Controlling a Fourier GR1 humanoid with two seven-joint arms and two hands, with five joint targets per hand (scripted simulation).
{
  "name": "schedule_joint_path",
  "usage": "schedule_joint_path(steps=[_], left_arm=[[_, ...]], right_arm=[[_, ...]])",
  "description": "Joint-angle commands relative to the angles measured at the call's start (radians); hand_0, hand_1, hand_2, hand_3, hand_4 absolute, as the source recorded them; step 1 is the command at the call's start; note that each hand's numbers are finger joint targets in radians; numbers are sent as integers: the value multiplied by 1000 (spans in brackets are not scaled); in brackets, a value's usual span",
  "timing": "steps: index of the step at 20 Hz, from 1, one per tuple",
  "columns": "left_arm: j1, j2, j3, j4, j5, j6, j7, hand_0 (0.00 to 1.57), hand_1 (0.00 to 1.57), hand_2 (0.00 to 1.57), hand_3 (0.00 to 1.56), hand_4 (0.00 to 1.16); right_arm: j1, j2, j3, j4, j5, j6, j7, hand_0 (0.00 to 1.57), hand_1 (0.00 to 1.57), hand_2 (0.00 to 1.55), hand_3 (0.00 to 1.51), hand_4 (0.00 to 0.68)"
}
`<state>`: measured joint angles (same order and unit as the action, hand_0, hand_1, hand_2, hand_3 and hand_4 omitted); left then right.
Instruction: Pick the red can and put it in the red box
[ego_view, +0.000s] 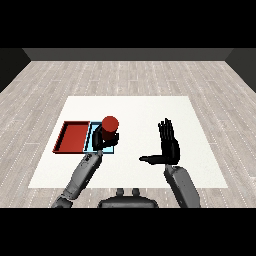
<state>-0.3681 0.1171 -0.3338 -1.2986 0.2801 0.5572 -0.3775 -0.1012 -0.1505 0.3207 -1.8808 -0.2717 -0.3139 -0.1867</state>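
The red can stood upright in the grasp of the left hand, whose black fingers were curled round its lower body so that only the top and upper side showed. Can and hand were over the light blue tray, which they largely hid; whether the can rested on that tray or was held above it could not be told. The red tray lay directly to the left of the light blue tray, their edges touching, and it held nothing. The left forearm ran from the light blue tray down toward the lower left corner. Well to the right of the light blue tray, the right hand was raised above the white table, fingers straight and pointing away, thumb spread toward the trays, grasping nothing.
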Motion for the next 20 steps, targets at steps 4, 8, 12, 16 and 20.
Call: schedule_joint_path(steps=[4, 8, 12, 16, 20], left_arm=[[11, 173, 117, -42, -27, -23, 69, 1571, 1571, 1571, 1490, 1118], [46, 285, 174, -12, -46, -51, 118, 1571, 1571, 1571, 1490, 1120], [-34, 380, 216, 225, -80, -87, 180, 1571, 1571, 1540, 1471, 1112], [-68, 410, 202, 443, -142, -94, 213, 1571, 1571, 1559, 1493, 1059], [-139, 444, 210, 686, -176, -133, 262, 1571, 1571, 1524, 1430, 1022]], right_arm=[[168, -86, -118, -47, -63, 67, -21, 0, 0, 0, 0, 0], [165, -70, -139, -13, -52, 59, -31, 0, 0, 0, 0, 0], [248, -61, -158, 26, -120, 151, -132, 0, 0, 0, 0, 0], [211, -77, -187, 103, -112, 158, -120, 0, 0, 0, 0, 0], [170, -55, -186, 131, -106, 143, -114, 0, 0, 0, 0, 0]])
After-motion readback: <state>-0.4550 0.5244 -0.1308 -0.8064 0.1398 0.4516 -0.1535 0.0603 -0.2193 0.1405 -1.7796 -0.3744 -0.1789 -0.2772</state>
